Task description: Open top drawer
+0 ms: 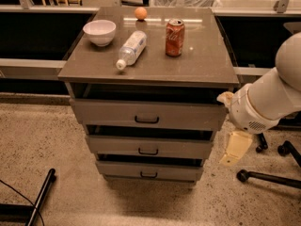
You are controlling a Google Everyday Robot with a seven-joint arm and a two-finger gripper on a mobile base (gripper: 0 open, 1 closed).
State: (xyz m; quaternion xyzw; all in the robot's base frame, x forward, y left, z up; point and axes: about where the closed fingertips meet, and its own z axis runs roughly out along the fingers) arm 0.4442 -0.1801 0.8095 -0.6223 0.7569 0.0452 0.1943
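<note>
The top drawer (188,116) is the widest gray front, just under the cabinet's top, with a small black loop handle (146,120) at its center. A dark gap shows above its front. My gripper (235,148) hangs off the white arm (268,100) to the right of the cabinet, level with the top drawer. It is apart from the top drawer's handle and well to its right, holding nothing that I can see.
On the cabinet top (188,67) lie a white bowl (99,31), a clear bottle on its side (132,49), a red soda can (174,30) and an orange (140,13). The bottom drawer (117,169) is lowest. Chair wheels (283,149) stand at right, a black leg (40,197) at left.
</note>
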